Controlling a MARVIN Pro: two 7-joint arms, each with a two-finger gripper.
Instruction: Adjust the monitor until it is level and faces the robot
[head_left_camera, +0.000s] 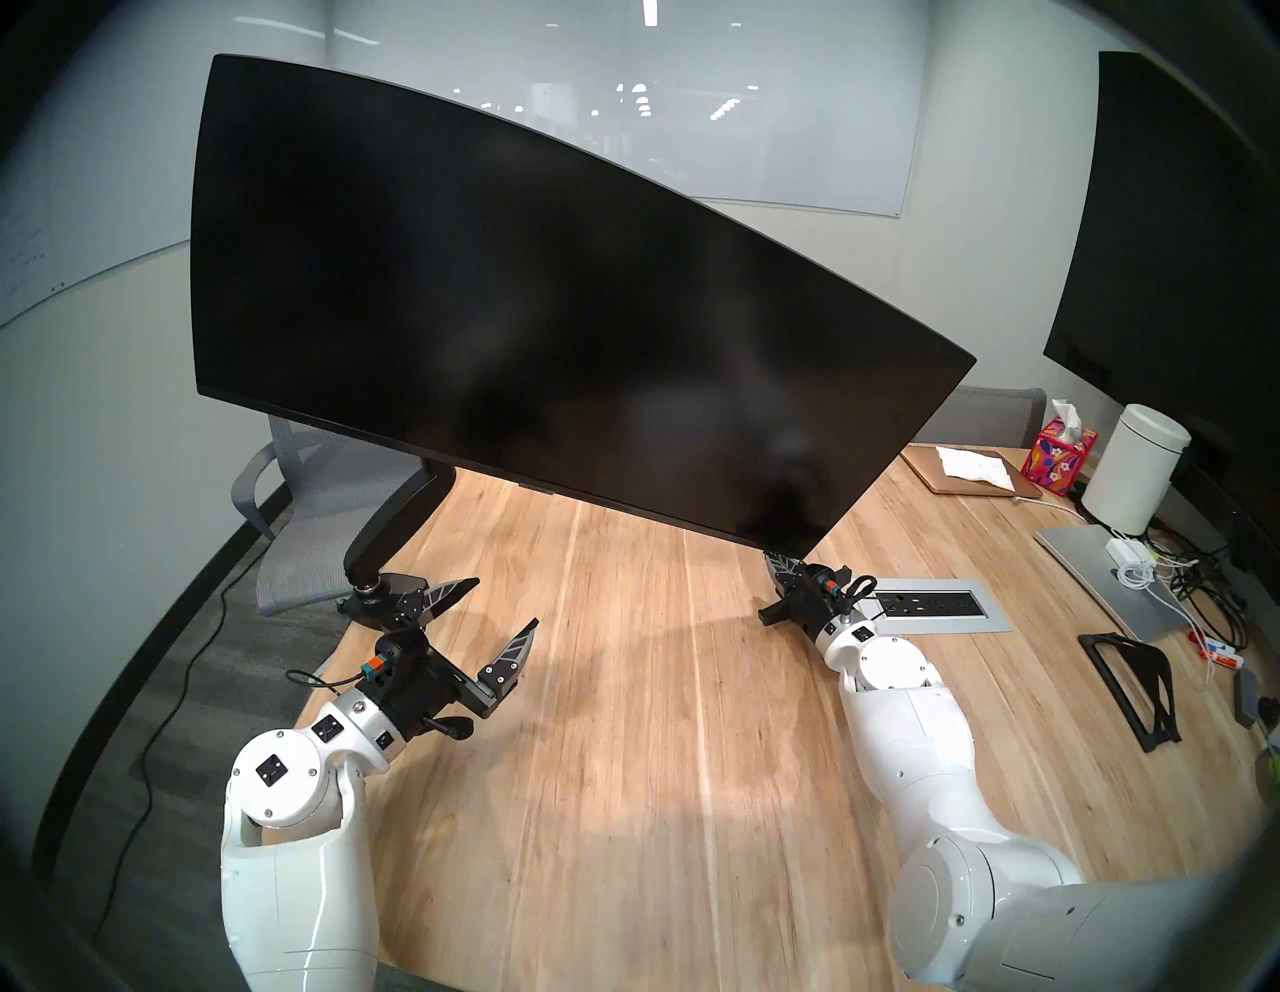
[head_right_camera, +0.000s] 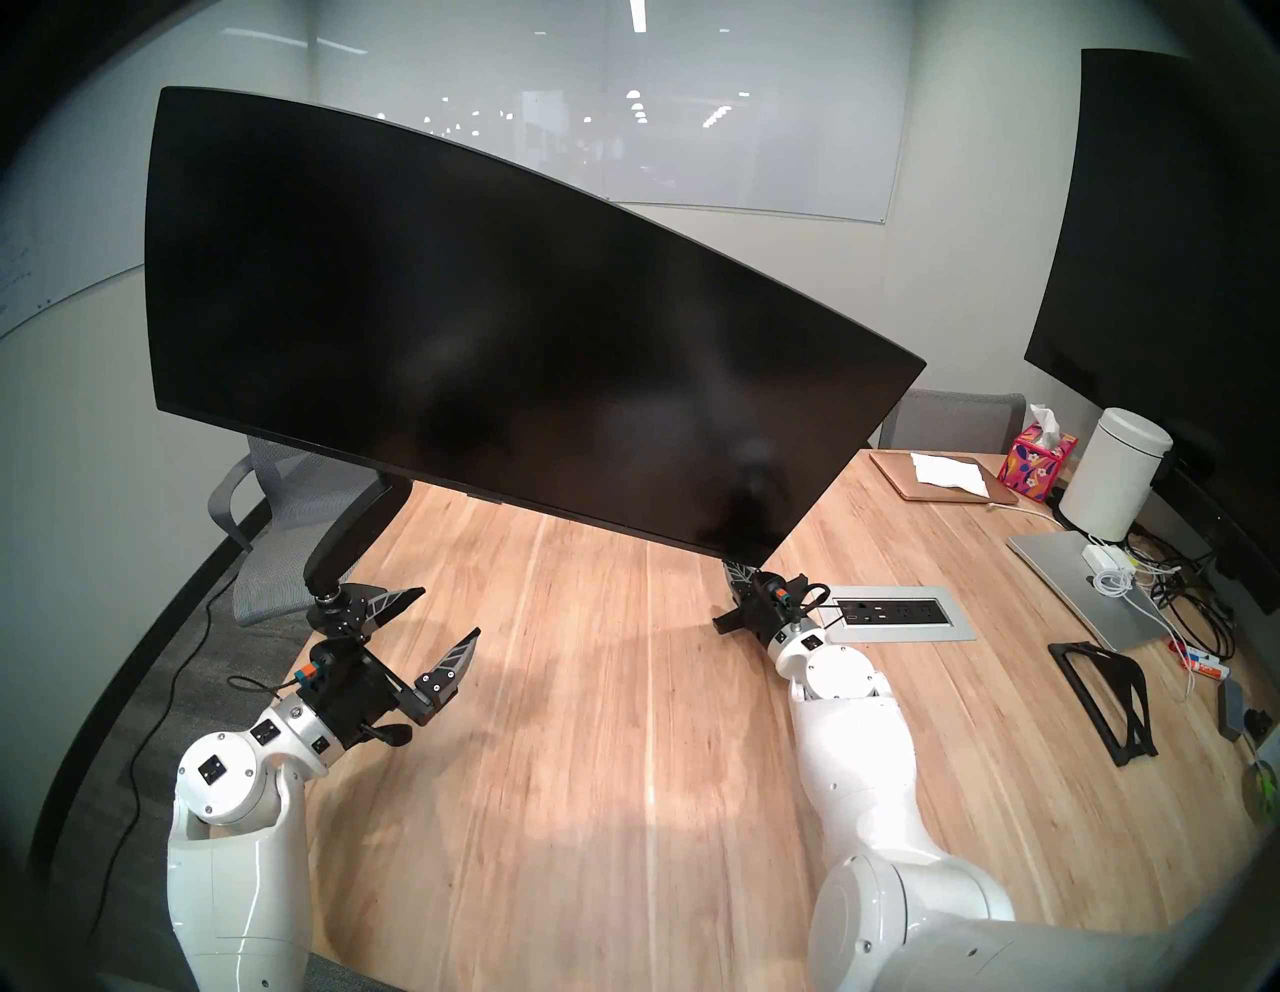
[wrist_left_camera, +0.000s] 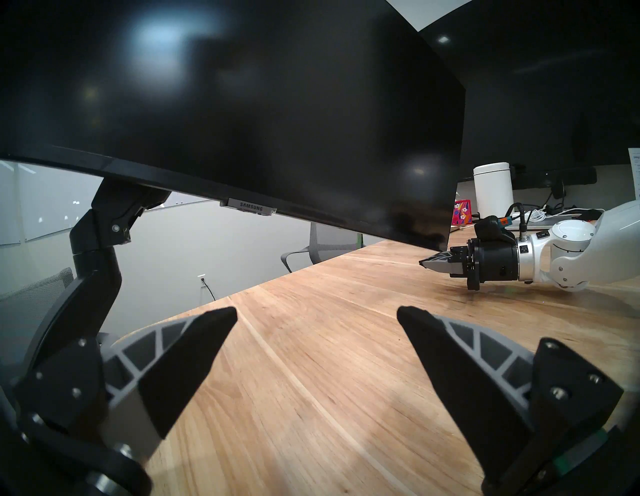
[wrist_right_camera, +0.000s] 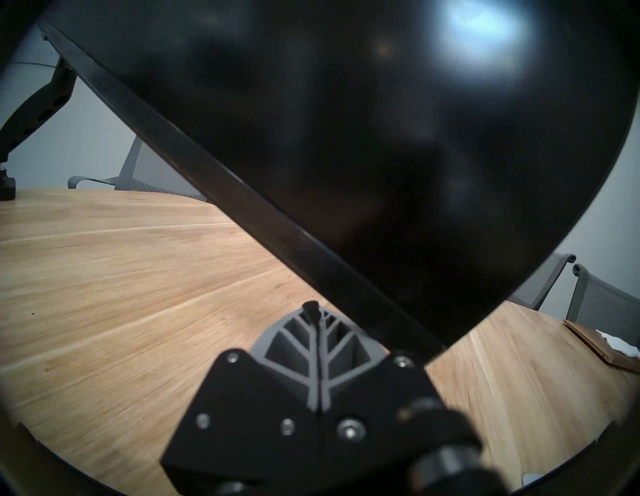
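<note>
The monitor (head_left_camera: 540, 325) is a very wide, curved black screen on a black arm mount (head_left_camera: 395, 519) clamped at the table's left edge. It is tilted, with its right end low near the wooden table (head_left_camera: 623, 727). It also shows in the head right view (head_right_camera: 485, 325) and in both wrist views (wrist_left_camera: 242, 104) (wrist_right_camera: 381, 138). My left gripper (head_left_camera: 504, 603) is open and empty, near the mount's base and below the screen's left part (wrist_left_camera: 317, 311). My right gripper (head_left_camera: 779, 564) is shut, fingers together, right under the monitor's lower right corner (wrist_right_camera: 313, 308). I cannot tell whether it touches the monitor.
A second dark flat screen (head_left_camera: 1177, 242) stands at the right. Near it are a white canister (head_left_camera: 1136, 471), a tissue box (head_left_camera: 1060, 457), a silver laptop (head_left_camera: 1101, 575), cables and a black stand (head_left_camera: 1136, 686). A power outlet panel (head_left_camera: 928, 609) sits beside my right wrist. Grey chairs (head_left_camera: 291, 499) stand behind.
</note>
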